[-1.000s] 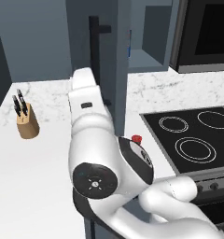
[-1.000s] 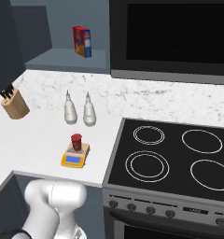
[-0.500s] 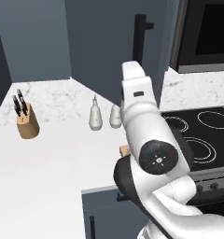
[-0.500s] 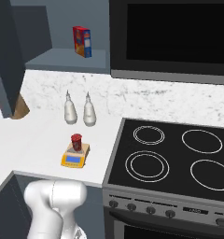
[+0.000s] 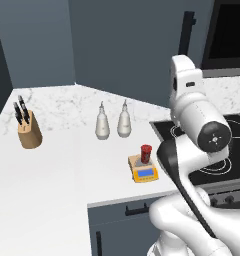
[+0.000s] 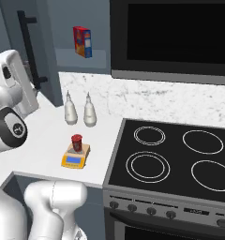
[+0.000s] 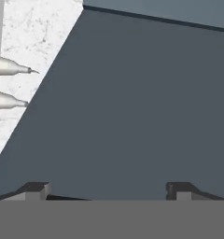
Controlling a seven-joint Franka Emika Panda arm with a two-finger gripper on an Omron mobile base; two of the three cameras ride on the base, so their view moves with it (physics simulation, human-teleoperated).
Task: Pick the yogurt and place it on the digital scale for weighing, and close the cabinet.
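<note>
With the yogurt [image 5: 146, 153] already standing on the digital scale [image 5: 144, 171] near the bench's [image 5: 67, 165] front edge, just left of the stove [image 6: 180, 159], the weighing half looks done, and what is left is the cabinet [image 5: 132, 50]. Scanning left to right from the left base camera: a knife block [image 5: 29, 131], two white bottles [image 5: 112, 120] upright behind the scale, then the arm reaching up toward the dark slate door, whose long black bar handle [image 5: 188, 30] runs vertically at its right edge. From the right base camera the door [image 6: 16, 42] stands swung out, not yet flush, and a red-and-blue box [image 6: 82, 41] sits on the shelf inside. Through the hand camera the gripper [image 7: 107, 189] has its jaws spread wide, holding nothing, with the flat door face dead ahead and very close. So I'd judge the door lies straight in front of the jaws, and a push along that face should swing it shut.
</note>
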